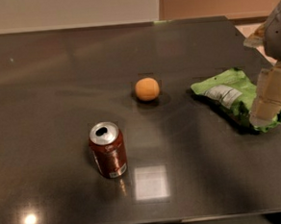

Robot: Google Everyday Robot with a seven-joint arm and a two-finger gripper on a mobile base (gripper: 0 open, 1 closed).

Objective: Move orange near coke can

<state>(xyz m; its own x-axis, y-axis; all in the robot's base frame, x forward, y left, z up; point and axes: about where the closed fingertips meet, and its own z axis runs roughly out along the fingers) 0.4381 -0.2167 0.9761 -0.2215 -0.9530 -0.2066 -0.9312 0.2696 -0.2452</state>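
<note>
The arm (278, 27) comes in at the upper right corner of the camera view, only its grey last part showing, the rest cut off by the edge. Below it the cream-coloured gripper (268, 107) hangs at the right edge, about halfway down the view. It points downward and leans slightly to the left, its tip low.

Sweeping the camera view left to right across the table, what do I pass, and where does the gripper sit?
coke can → orange → green snack bag → gripper, at the right edge of the view, in front of the bag's right end.
</note>
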